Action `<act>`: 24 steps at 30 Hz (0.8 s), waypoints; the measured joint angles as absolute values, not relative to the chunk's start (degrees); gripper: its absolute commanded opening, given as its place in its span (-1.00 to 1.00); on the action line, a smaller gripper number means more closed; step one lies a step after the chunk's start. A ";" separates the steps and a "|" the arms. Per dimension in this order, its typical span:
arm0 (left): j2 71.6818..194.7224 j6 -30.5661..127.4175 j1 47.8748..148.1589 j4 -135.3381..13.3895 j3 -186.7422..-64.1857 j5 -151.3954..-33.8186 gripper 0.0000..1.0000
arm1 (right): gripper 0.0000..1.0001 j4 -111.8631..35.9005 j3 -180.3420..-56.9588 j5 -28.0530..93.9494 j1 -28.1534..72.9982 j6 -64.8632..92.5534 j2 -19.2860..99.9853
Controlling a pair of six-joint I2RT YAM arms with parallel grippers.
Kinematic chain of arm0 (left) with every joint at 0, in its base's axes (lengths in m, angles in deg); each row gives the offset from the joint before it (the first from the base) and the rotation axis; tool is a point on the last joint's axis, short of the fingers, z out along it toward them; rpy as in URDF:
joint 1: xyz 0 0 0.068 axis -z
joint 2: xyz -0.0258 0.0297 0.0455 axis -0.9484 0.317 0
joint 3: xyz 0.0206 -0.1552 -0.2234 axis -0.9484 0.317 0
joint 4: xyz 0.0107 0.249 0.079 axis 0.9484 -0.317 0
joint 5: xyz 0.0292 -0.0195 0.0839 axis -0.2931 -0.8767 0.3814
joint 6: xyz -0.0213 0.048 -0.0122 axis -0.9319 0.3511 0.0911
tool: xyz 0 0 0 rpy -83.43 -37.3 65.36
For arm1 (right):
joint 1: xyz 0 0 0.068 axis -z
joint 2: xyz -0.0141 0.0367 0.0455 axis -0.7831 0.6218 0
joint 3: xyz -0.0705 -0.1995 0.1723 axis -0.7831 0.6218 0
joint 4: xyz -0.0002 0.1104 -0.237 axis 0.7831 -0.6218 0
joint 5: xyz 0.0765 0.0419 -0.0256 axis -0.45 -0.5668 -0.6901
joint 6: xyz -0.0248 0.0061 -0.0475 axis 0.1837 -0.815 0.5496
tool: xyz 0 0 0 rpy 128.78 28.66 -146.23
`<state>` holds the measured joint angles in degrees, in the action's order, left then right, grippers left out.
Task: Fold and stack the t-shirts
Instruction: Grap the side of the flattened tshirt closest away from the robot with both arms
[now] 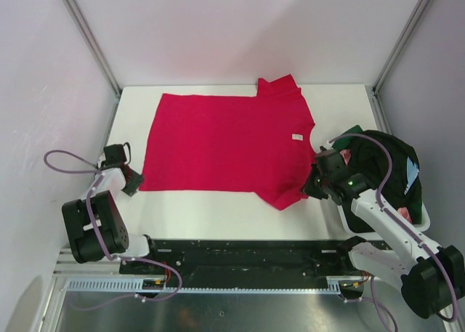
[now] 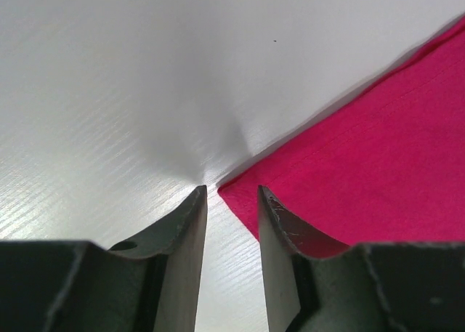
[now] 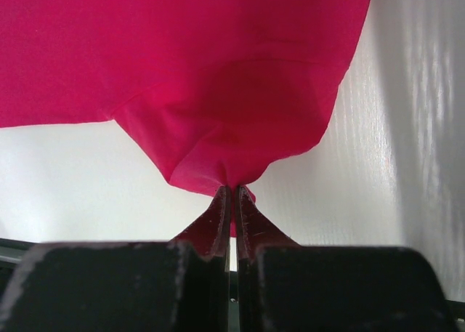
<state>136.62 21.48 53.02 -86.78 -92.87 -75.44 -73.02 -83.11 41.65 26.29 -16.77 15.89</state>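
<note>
the right gripper (image 3: 232,190) is clenching its jaws on the red t-shirt (image 3: 218,56), pinching the bunched tip of a sleeve so that the cloth is puckering where it meets the fingers. the left gripper (image 2: 231,192) is standing released, its two fingers apart with a bare gap between them. the hem corner of the red t-shirt (image 2: 363,165) is lying right at the tips and poking into that gap, flat on the white table (image 2: 109,92). moving outward in the top view, the left gripper (image 1: 133,181) is sitting at the shirt's 8 o'clock corner and the right gripper (image 1: 311,190) is holding the sleeve at about 4 o'clock. the red t-shirt (image 1: 225,143) is lying spread flat across the middle of the table (image 1: 218,216), with its hem toward 9 o'clock, its collar toward 3 o'clock and its other sleeve sticking out at 1 o'clock. a small white neck label (image 1: 296,136) is showing near the collar. farther out, at 3 to 4 o'clock, a heap of dark t-shirts (image 1: 392,158), black with some green at the far edge, is sitting in a white tub (image 1: 428,216) just beside the right arm.
</note>
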 measured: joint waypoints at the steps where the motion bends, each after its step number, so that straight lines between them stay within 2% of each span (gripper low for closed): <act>1: 136.71 21.50 53.02 -86.78 -92.87 -75.44 -0.25 | -1.00 -73.02 -83.11 41.61 26.47 -16.73 15.89; 19: 139.92 21.55 53.02 -85.91 -93.92 -76.01 -0.35 | -1.00 -73.61 -83.11 41.65 26.99 -16.57 14.93; 24: 140.64 21.53 53.02 -85.56 -94.37 -76.14 -0.54 | -1.00 -73.90 -83.11 41.67 26.99 -16.57 14.32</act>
